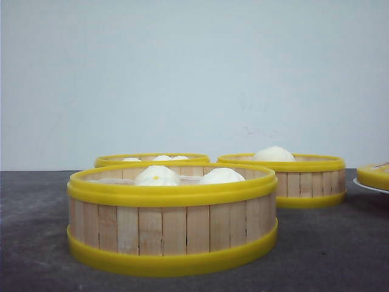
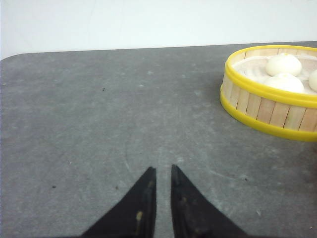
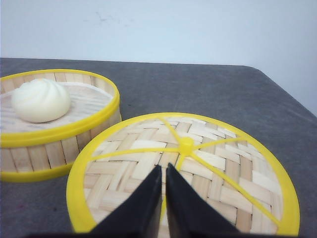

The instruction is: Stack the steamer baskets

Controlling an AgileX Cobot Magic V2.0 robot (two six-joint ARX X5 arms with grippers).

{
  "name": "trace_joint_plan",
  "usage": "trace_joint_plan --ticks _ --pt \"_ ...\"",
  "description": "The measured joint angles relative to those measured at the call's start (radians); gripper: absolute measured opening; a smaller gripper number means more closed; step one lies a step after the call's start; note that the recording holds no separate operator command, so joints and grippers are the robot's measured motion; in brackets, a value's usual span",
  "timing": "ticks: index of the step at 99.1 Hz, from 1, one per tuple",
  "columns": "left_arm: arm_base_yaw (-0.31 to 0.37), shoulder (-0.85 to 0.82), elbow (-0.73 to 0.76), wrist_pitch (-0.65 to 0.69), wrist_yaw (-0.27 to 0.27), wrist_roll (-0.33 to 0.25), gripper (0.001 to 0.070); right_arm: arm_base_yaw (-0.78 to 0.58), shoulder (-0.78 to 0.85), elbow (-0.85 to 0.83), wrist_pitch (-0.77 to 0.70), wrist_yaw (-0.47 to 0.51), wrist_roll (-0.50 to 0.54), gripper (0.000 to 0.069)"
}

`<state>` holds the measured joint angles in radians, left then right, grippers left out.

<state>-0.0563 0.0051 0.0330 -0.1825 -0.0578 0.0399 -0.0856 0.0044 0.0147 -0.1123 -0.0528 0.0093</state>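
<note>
Three steamer baskets stand on the dark table, all holding white buns. The nearest [image 1: 173, 228] is in the middle front, with another [image 1: 152, 158] behind it on the left. The third [image 1: 307, 182] is at the back right and holds one bun. Neither gripper shows in the front view. My left gripper [image 2: 163, 168] hangs over bare table, its fingers nearly together and holding nothing. A basket with buns [image 2: 262, 106] lies off to its side. My right gripper [image 3: 163, 166] is shut and empty, just above a woven lid [image 3: 218, 163]. The one-bun basket [image 3: 49, 148] is beside that lid.
The flat yellow-rimmed lid [image 1: 374, 175] rests on a white plate [image 1: 363, 185] at the right edge of the front view. A pale wall runs behind the table. The table's rounded far corner [image 2: 15, 55] shows in the left wrist view.
</note>
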Motion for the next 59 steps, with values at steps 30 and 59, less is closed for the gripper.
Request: trace_joint_plan --ticks 30,59 --pt "0.000 0.000 0.000 0.000 0.000 0.000 0.0027 0.000 0.000 0.000 0.000 0.000 0.000 0.0009" --pt "0.000 0.000 0.000 0.000 0.000 -0.045 0.0027 0.000 0.000 0.000 0.001 0.000 0.111 0.0009"
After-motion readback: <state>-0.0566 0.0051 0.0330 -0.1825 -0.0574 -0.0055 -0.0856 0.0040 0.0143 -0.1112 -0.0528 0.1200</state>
